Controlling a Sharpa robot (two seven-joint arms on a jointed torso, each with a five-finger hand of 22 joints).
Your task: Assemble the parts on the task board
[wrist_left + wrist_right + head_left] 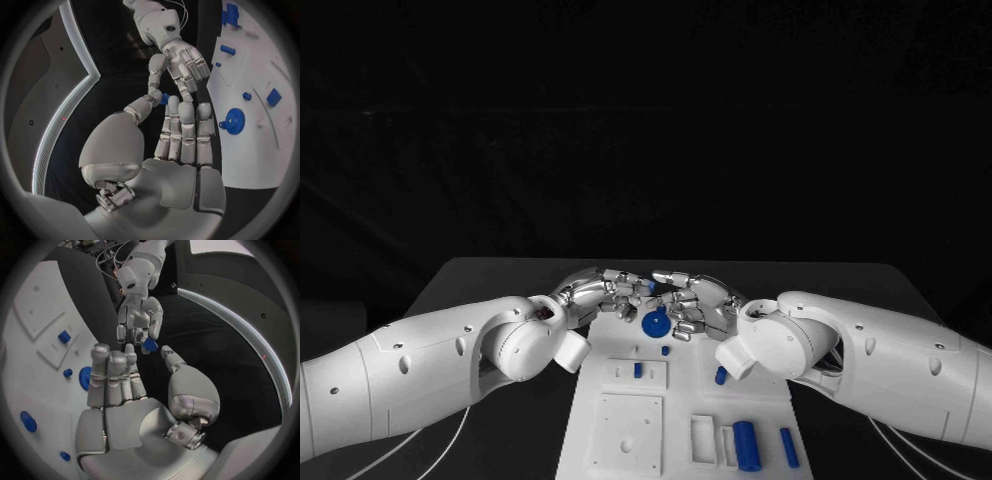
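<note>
Head view: two hands are met fingertip to fingertip over the far end of the task board (678, 420), which lies lengthwise on the black worktop (488, 275). The left hand (596, 295) and the right hand (692, 300) face each other closely there, so what passes between them is largely hidden from this camera; only a sliver of blue is seen between the fingertips.

Small blue part (164, 98): one, seen in the left wrist view pinched between thumb and a finger of the left hand, its other fingers straight and close together. In the right wrist view the same part sits at the tips of both hands; the right hand does not grip it yet, its thumb and fingers standing open around it. Its fingers are likewise straight and close together, thumb held apart.

Blue gear (656, 322): one, lying flat on the board just below the hands, partly covered by the right hand's fingers.

Blue cylinders at the near right of the board: two, a thick one (746, 445) and a thin one (789, 447), lying side by side, the lower ends close to the picture's edge.

Further small blue pieces on the board: three counted in the head view, a peg (665, 350), a piece in a recess (639, 369) and one (721, 375) partly hidden by the right wrist. Shapes too small to make out.
</note>
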